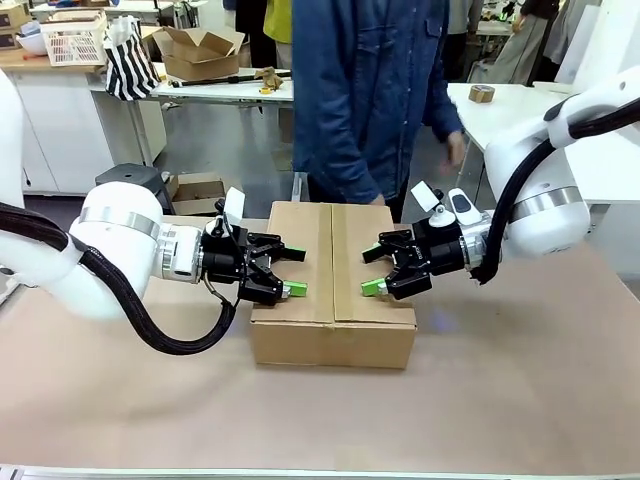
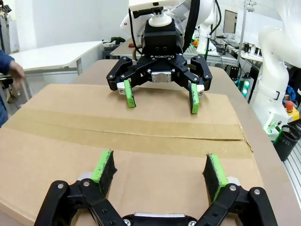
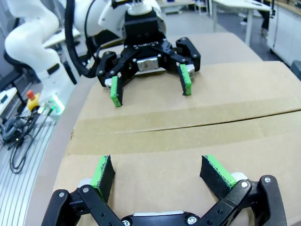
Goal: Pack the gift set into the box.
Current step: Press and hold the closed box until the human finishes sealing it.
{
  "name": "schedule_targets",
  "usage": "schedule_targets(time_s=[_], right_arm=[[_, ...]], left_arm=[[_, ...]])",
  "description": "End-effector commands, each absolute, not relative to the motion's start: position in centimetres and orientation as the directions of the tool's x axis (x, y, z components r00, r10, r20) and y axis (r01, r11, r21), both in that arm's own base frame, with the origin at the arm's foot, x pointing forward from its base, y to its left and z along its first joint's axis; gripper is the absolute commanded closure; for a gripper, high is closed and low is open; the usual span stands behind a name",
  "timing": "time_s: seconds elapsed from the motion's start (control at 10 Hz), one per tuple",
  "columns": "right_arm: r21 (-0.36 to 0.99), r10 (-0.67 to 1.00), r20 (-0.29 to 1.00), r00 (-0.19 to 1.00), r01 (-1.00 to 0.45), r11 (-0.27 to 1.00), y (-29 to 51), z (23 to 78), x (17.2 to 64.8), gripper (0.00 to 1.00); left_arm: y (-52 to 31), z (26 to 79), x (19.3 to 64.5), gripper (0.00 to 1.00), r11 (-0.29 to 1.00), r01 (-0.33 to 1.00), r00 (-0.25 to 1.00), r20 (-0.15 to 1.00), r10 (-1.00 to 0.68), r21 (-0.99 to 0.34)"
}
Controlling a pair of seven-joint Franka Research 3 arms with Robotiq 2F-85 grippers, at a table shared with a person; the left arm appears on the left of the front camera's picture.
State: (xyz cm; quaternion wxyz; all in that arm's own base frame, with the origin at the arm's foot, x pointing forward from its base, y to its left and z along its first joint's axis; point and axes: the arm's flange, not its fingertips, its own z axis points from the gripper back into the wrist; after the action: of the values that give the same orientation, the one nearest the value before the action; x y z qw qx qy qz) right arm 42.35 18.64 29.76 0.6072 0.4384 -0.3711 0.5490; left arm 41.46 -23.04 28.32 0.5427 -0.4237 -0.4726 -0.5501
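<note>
Box (image 1: 332,270) sits mid-table (image 1: 520,380), flaps folded flat, brown tape strip along the centre seam. I see my left gripper (image 1: 291,271) low over the lid's left side, fingers spread wide, holding nothing. Right gripper (image 1: 371,269) faces it from the right side, likewise spread and empty. Contact with the lid: can't judge. Person in blue denim (image 1: 370,90) stands just behind the box.

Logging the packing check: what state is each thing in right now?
box, top flaps shut flat.
left gripper, open, empty, over the box top.
right gripper, open, empty, over the box top, facing the left one.
person, standing at the far side behind the box.
</note>
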Motion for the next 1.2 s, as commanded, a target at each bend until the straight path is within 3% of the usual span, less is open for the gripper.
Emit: schedule_targets(time_s=[0.0, 1.1], right_arm=[[0.129, 0.345, 0.930, 0.126, -0.992, 0.016, 18.64, 29.54, 42.32, 0.00], [0.129, 0.345, 0.930, 0.126, -0.992, 0.016, 18.64, 29.54, 42.32, 0.00]], left_arm=[[-23.00, 28.14, 41.40, 0.00, 0.035, 0.998, -0.052, 0.979, -0.199, 0.060], [-23.00, 28.14, 41.40, 0.00, 0.035, 0.998, -0.052, 0.979, -0.199, 0.060]])
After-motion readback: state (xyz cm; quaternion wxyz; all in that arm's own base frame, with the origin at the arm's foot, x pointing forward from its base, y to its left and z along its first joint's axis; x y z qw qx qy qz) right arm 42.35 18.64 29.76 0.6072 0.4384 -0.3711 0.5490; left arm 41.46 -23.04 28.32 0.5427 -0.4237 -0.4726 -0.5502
